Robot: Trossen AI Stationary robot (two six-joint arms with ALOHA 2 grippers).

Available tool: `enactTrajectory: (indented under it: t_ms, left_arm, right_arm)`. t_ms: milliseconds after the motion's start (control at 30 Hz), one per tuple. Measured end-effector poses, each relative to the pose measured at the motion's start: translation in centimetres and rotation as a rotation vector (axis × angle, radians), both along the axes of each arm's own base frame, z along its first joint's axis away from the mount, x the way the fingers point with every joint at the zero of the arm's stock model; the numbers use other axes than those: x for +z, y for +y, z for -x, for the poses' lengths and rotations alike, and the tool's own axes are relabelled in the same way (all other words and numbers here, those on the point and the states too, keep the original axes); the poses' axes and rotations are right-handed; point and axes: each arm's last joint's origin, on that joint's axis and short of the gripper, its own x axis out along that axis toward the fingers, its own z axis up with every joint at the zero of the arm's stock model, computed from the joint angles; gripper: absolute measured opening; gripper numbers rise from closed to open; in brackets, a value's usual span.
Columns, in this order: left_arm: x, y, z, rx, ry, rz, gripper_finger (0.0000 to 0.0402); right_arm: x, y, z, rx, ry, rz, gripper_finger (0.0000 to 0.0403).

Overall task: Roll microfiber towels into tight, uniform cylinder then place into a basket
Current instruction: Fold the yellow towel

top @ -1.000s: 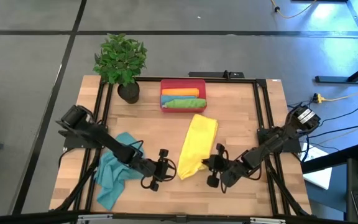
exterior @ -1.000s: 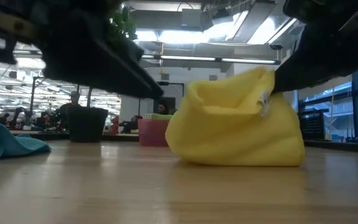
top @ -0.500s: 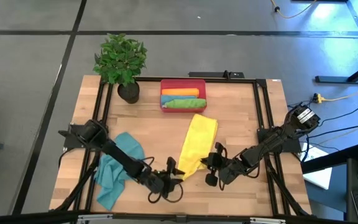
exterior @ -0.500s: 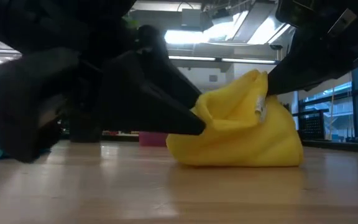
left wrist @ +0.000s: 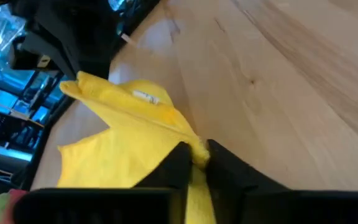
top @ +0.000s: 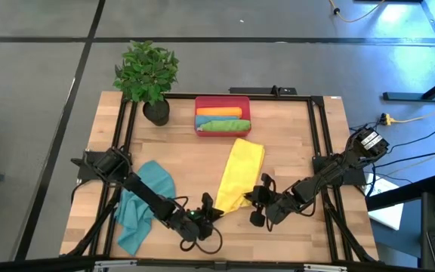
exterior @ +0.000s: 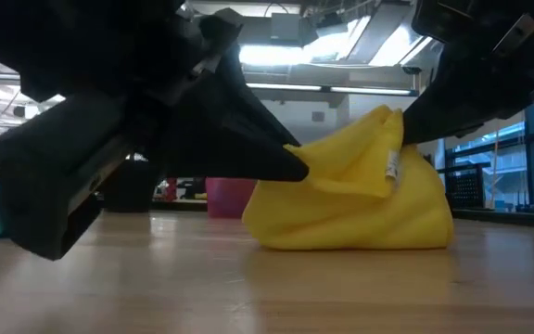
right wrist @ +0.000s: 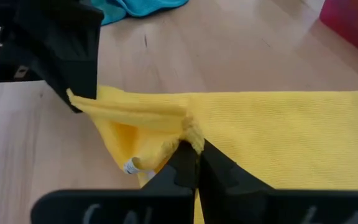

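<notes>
Wrist views show each hand [left wrist: 194,155] [right wrist: 194,155] pinching yellow towel [right wrist: 278,134].

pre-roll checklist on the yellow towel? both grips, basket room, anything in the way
1. Left gripper shut on a near corner of the yellow towel: ok.
2. Right gripper shut on the other near corner: ok.
3. Towel flat for a tight roll: not ok, near end bunched and lifted.
4. Basket has room: cannot tell; orange and green towels lie in it.
5. Teal towel clear of the roll path: ok.
</notes>
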Motion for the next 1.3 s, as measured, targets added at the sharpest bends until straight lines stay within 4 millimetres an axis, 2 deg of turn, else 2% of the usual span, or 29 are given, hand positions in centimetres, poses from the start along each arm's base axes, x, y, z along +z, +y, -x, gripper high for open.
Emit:
enactTrajectory:
  t_ms: [100, 233, 333, 500, 600, 667, 833, 967, 1067, 1300]
  left_arm:
    - [0.1, -0.2, 0.1, -0.002, -0.009, 0.009, 0.0007]
    - [0.4, -0.8, 0.5, -0.009, -0.02, 0.04, 0.0002]
    - [1.2, -1.5, 1.0, -0.021, -0.041, 0.133, 0.0001]
    - [4.1, -2.8, 2.1, -0.096, -0.083, 0.299, 0.0]
    - [6.4, -3.1, 2.8, -0.128, -0.119, 0.355, 0.0]
    - [7.7, -2.7, 3.2, -0.129, -0.113, 0.352, 0.0]
    - [9.5, 0.8, 2.2, -0.046, -0.068, 0.39, 0.0]
    - [9.0, 4.4, 0.3, -0.019, 0.011, 0.454, 0.0]
    - [8.7, 7.3, -1.1, -0.009, 0.047, 0.497, 0.0]
    - [8.2, 13.5, -2.9, 0.078, 0.076, 0.499, 0.0]
  right_arm:
    - [0.0, 0.0, 0.0, 0.013, 0.011, -0.007, 0.0004]
    - [-0.2, 0.6, 0.3, 0.102, 0.058, -0.051, 0.0005]
    - [-0.2, 1.9, 0.9, 0.243, 0.103, -0.127, 0.0004]
    - [0.7, 5.0, 2.1, 0.487, 0.068, -0.288, 0.0003]
    - [2.1, 6.7, 2.3, 0.559, 0.003, -0.287, 0.0002]
    - [2.9, 7.3, 2.3, 0.547, -0.036, -0.248, 0.0002]
    - [3.2, 6.8, 1.9, 0.42, -0.001, -0.178, 0.0003]
    - [2.0, 4.9, 2.4, 0.209, 0.124, -0.152, 0.0003]
    - [1.9, 3.9, 3.1, 0.061, 0.149, -0.108, 0.0003]
    - [1.7, 1.9, 4.4, -0.13, 0.186, 0.015, 0.0003]
